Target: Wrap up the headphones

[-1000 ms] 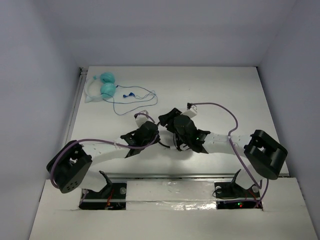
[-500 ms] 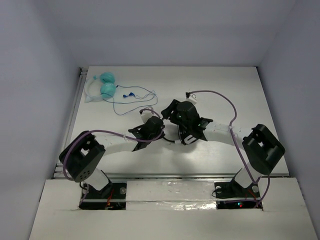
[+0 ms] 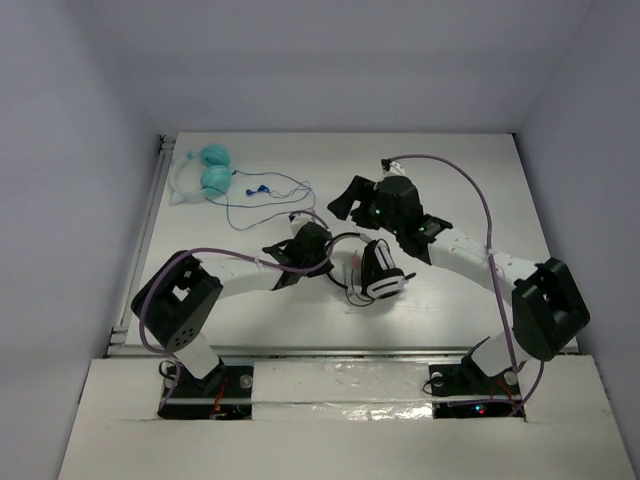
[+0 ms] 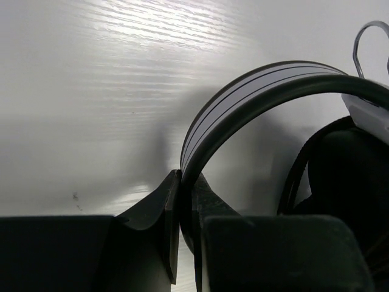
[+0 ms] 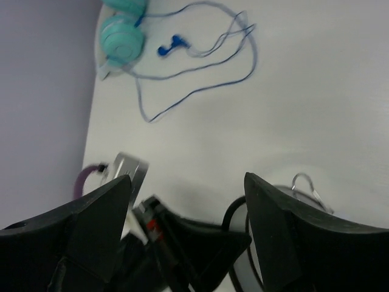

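The headphones (image 3: 378,272) lie on the table (image 3: 450,170) near its middle, striped ear cups toward the right, and the left gripper (image 3: 322,243) is clamped narrowly on the white band (image 4: 255,91), which the left wrist view shows pinched edge-on between the fingers (image 4: 151,222). The right gripper (image 3: 348,200) hangs just beyond them with its jaws spread wide and nothing between them. The weak point, as I judge it, is that grip on the band: it is a thin, smooth, curved strip held by its edge, so any pull on the cable could make it pivot or slide out of the fingers, and the headphones would drop or swing. The thin black cable (image 4: 290,182) curls close to the ear cups and partly under them; how much of it lies free cannot be told from these views, so the right gripper may close on table, pinch the cup as well, or take a loop that tightens into a knot when wound. A slack thin cable will probably also spring off the band unless tension is kept. The teal headphones (image 3: 207,172) and their blue cable (image 3: 268,190) lie well apart at the far left, though a wide sweep of the right arm toward them could snag that blue loop
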Action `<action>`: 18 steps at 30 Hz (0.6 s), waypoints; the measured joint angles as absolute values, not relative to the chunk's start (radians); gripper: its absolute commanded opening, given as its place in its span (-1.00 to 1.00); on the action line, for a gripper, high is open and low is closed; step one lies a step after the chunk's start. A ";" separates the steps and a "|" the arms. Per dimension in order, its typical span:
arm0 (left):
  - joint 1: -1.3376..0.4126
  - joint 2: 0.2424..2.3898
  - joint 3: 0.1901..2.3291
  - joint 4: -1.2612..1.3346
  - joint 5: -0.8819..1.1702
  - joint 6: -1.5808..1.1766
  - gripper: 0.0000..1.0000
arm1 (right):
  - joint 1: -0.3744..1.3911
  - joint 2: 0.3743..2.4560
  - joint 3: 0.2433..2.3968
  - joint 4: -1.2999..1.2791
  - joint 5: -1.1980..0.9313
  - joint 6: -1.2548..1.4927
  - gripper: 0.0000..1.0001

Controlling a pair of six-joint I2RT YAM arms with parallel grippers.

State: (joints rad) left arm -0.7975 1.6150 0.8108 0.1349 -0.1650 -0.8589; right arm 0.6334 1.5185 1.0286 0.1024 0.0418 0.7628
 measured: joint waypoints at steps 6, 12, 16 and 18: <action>-0.757 1.607 0.810 0.113 -0.157 -0.844 -1.00 | 0.636 1.405 0.890 0.105 -0.126 0.758 0.64; -0.736 1.603 0.804 0.100 -0.138 -0.830 -1.00 | 0.636 1.324 0.868 0.038 -0.076 0.731 0.62; -0.707 1.604 0.818 0.063 -0.133 -0.796 -0.82 | 0.636 1.247 0.889 0.021 0.015 0.699 0.27; -0.691 1.604 0.834 0.052 -0.141 -0.780 -0.49 | 0.636 1.200 0.891 0.018 0.062 0.682 -0.05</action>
State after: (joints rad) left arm -0.6914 1.6035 0.8341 0.0521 -0.1413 -0.7795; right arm 0.6365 1.1999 0.8906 0.0177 0.0616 0.6819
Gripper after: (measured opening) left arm 0.121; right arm 0.602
